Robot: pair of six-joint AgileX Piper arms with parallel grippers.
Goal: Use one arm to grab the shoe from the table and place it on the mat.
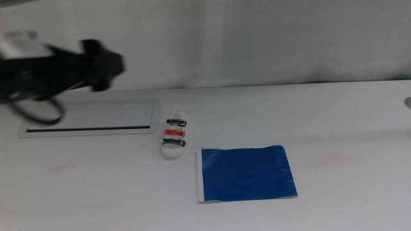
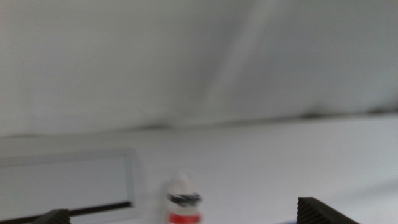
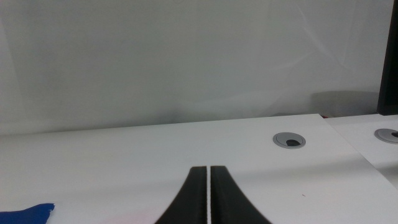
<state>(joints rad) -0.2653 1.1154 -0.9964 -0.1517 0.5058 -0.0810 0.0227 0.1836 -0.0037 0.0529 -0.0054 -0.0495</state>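
We see the left arm (image 1: 61, 64) in the middle view, blurred, coming in from the left and raised over the far left of the counter (image 1: 334, 128), above the grey-white recessed panel (image 1: 90, 117). Its left claw (image 2: 186, 218) is spread wide: in the left wrist view the two dark jaw tips sit at opposite sides with the shoe (image 2: 183, 202) showing between them, further off, not touched. Nothing is held.

The shoe (image 1: 174, 138) lies flat on the counter, just beside the panel's right end and just off the mat's (image 1: 246, 174) upper left corner, close to it but not on it. Two black straps with the red-orange one between them. The mat lies flat, nothing on it.

The right claw (image 3: 209, 196) does not show in the middle view. In the right wrist view its jaws are nearly together, only a thin slit between them, holding nothing. That view also shows a corner of the mat (image 3: 28, 213) and a round grey grommet (image 3: 289, 140) in the counter.
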